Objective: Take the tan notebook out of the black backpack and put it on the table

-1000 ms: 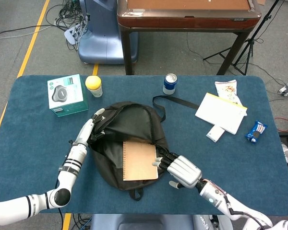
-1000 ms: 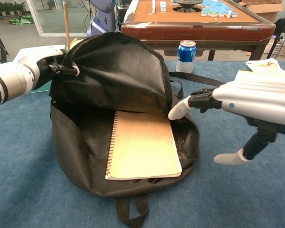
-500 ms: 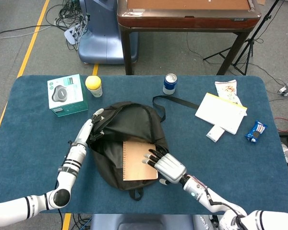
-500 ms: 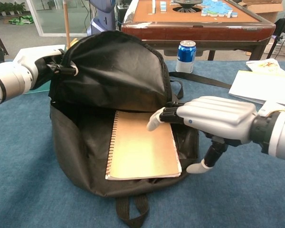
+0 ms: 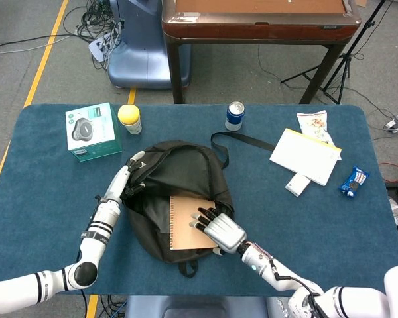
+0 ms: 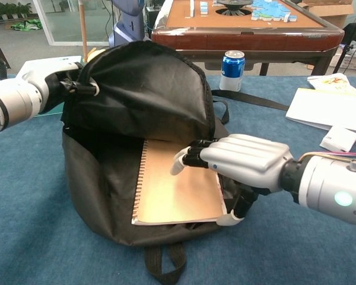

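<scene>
Chest view: my right hand [image 6: 243, 163] over tan spiral-bound notebook [image 6: 175, 187], fingers spread, thumb beside edge, grip not closed; my left hand [image 6: 62, 83] holds black fabric backpack [image 6: 136, 89] flap open. Notebook inside; extraction, table placement pending.

Matt black cloth backpack [image 6: 142, 89] holds a tan paper notebook [image 6: 172, 190] beside a glossy silver plastic right hand [image 6: 237, 163].

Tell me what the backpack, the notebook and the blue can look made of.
Backpack: thin black fabric, probably nylon; it sags and creases, faint sheen.
Notebook: tan card cover, matte, with a wire spiral along its left edge.
Can: likely aluminium; silvery rim, glossy print.
</scene>
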Motion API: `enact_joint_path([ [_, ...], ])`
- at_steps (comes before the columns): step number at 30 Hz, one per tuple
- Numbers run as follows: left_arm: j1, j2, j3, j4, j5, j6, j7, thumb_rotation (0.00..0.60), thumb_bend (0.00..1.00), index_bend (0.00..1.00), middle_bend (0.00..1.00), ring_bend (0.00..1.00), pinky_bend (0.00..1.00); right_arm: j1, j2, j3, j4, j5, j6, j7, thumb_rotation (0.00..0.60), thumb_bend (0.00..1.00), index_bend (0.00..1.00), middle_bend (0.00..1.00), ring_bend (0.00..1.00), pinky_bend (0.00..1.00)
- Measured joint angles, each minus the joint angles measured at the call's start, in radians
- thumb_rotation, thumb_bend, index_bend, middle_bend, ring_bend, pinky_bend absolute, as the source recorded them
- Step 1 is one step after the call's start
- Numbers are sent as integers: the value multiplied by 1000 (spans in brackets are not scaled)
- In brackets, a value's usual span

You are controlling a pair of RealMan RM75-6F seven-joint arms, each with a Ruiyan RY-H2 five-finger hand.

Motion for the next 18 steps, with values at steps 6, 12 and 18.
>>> enact_joint_path([
  [6,3,0,-1,7,-2,-8,-7,600,890,426,57,18,47,17,-34,-9,36,14,2,-22,600,118,193,113,36,163],
  [12,7,1,-2,13,0,-15,-17,600,890,426,57,18,47,30,-70,-13,74,24,9,-39,600,118,194,113,36,163],
  [18,13,7,-5,17,5,-20,-28,600,890,426,57,18,47,44,-94,-5,109,34,20,-44,600,119,194,113,35,163],
])
